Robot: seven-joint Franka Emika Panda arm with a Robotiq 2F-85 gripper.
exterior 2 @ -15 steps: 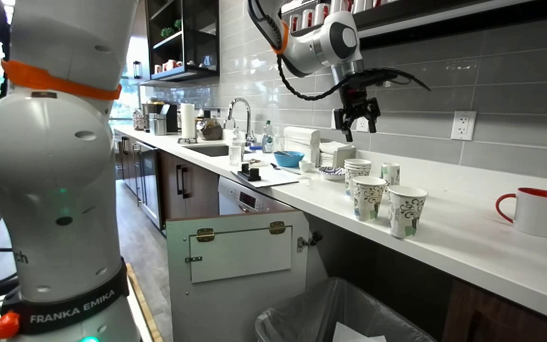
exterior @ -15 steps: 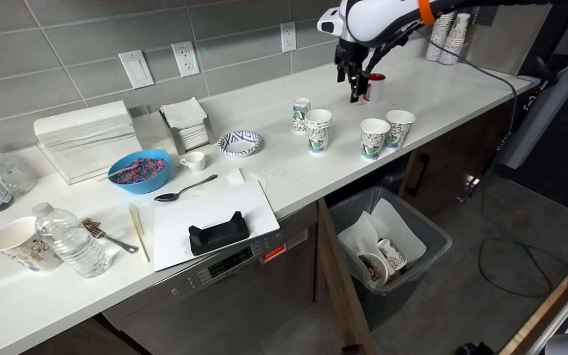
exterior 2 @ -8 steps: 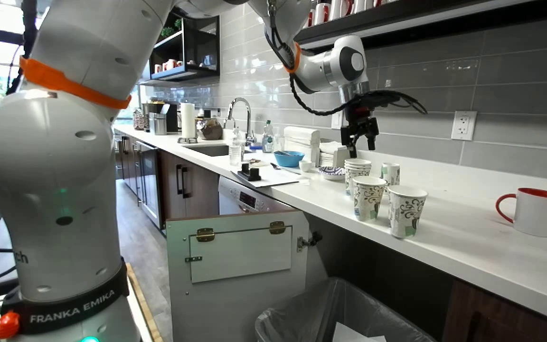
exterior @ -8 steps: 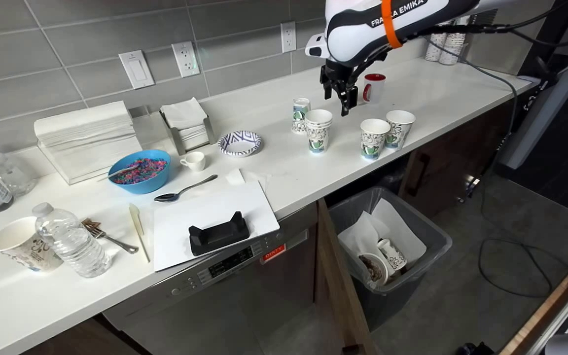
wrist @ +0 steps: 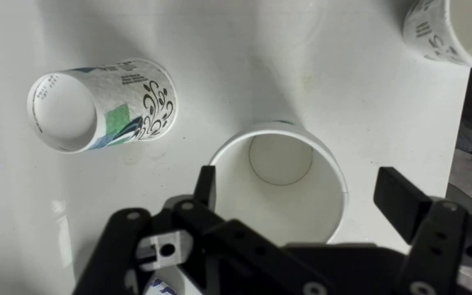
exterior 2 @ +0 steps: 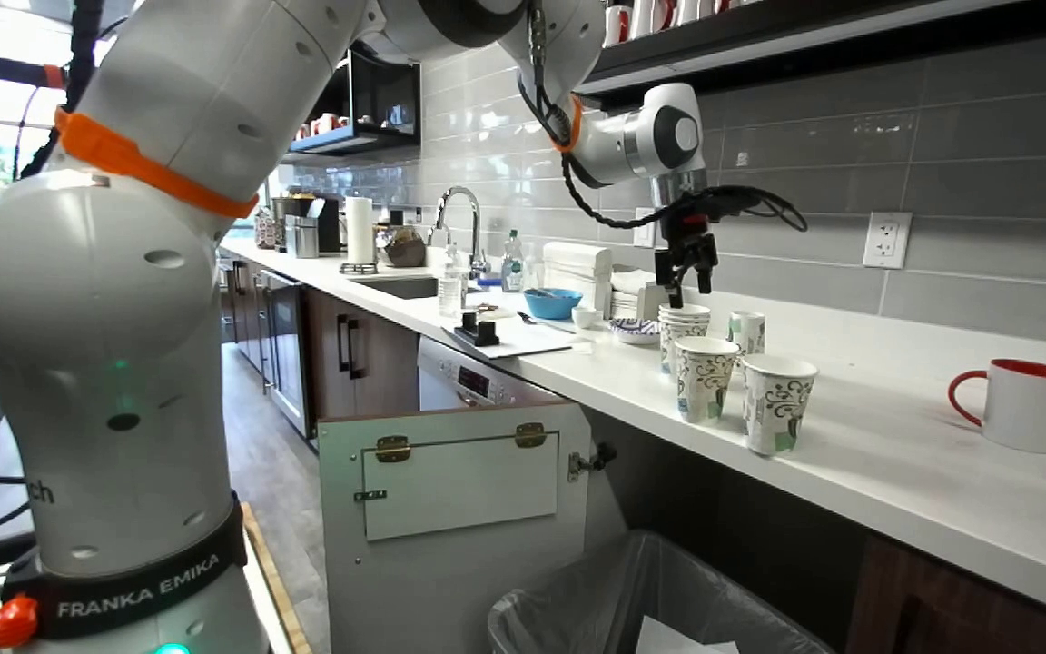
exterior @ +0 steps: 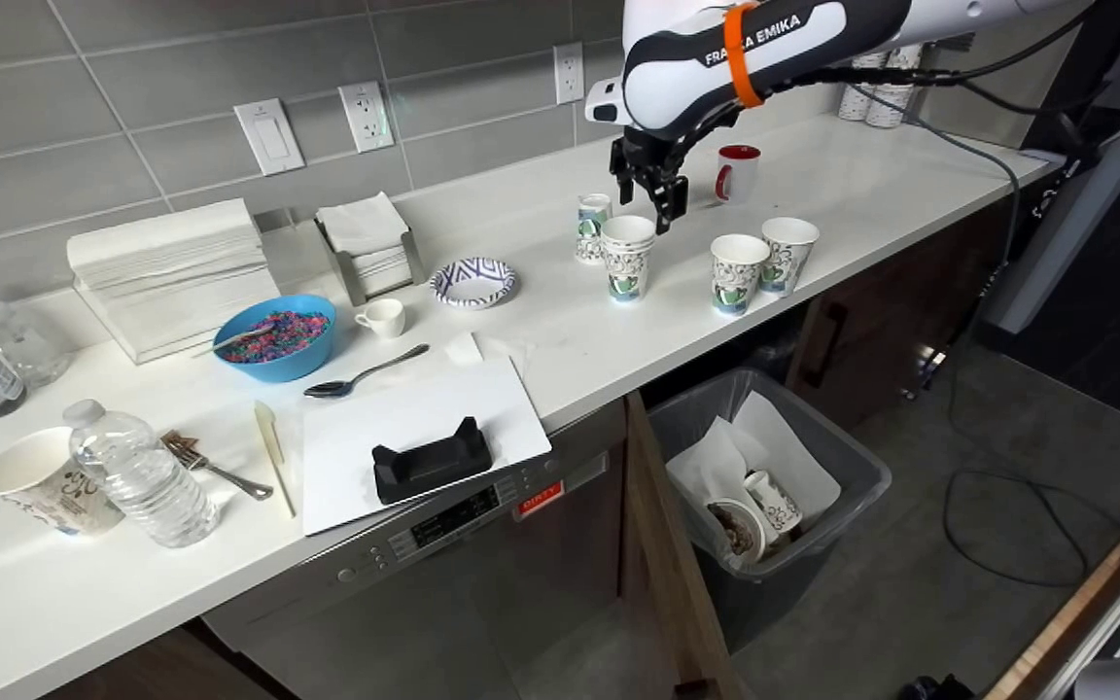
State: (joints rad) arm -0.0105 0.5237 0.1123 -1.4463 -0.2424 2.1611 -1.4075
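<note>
The arm [exterior 2: 241,64] rises from its base, bends high up and reaches over the counter [exterior 2: 895,427], its forearm [exterior: 793,44] slanting down to the wrist [exterior 2: 659,127]. From there the gripper [wrist: 298,186] points nearly straight down, its jaws spread wide with nothing in their grip. Just below it the stack of paper cups [exterior: 626,258] stands upright; in the wrist view the rim of the top cup [wrist: 301,205] shows between the fingers [wrist: 400,200], closer to one than to the other. Whether the nearer finger touches that rim cannot be told. On the wall side of the gripper, near the stack, another cup [wrist: 131,100] stands bottom up. Toward the counter's edge from the tool are two upright cups [exterior: 737,277], close together. Well apart from the gripper along the counter stands a red-handled mug [exterior 2: 1027,409], while on the opposite side of the tool lies a patterned bowl [exterior: 472,284]. Lower than the tool, in front of the counter, is a lined bin [exterior: 857,476].
</note>
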